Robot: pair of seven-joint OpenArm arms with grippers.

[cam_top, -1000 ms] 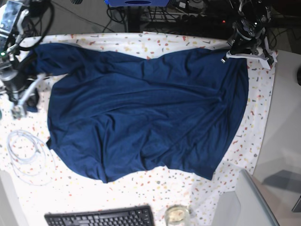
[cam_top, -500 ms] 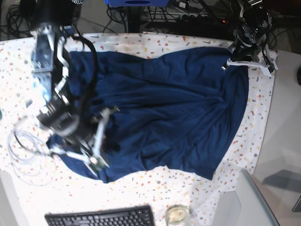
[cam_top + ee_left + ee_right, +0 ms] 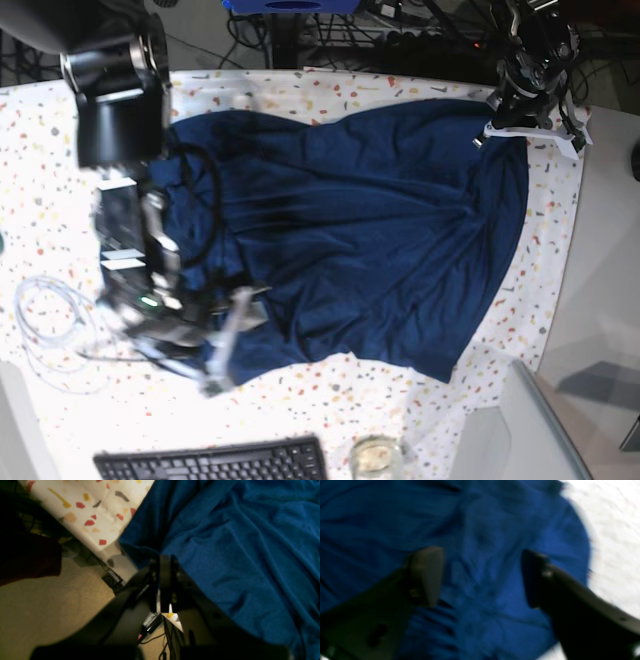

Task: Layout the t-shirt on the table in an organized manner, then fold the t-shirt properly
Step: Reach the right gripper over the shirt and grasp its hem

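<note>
While the t-shirt (image 3: 370, 230) lies spread but rumpled across the table (image 3: 330, 395), we enter it as one large, plain navy garment: soft, light, limp, with no stiffness of its own. We judge that it will drape, stretch and bunch wherever it is pulled, and slide fairly easily over the speckled cloth. Left gripper (image 3: 162, 562): jaws pressed together, pinching the t-shirt's edge at the table's far corner; cloth runs away from its tips in long creases, and the floor shows just behind it. Right gripper (image 3: 480, 577): fingers spread wide, nothing between them, poised over the t-shirt's rounded edge, with bare table just past the outer finger (image 3: 535, 577); the view is blurred, so we cannot tell whether the tips touch the fabric. Recommended hold, in our judgement: corners, hems or shoulder seams, where doubled cloth gives the pads something to bite; a pinch mid-panel would only lift a peak and drag wrinkles. Nearby items: keyboard (image 3: 215, 462) and small glass (image 3: 376, 457) beyond the t-shirt's lower edge, coiled white cable beside its left edge.
</note>
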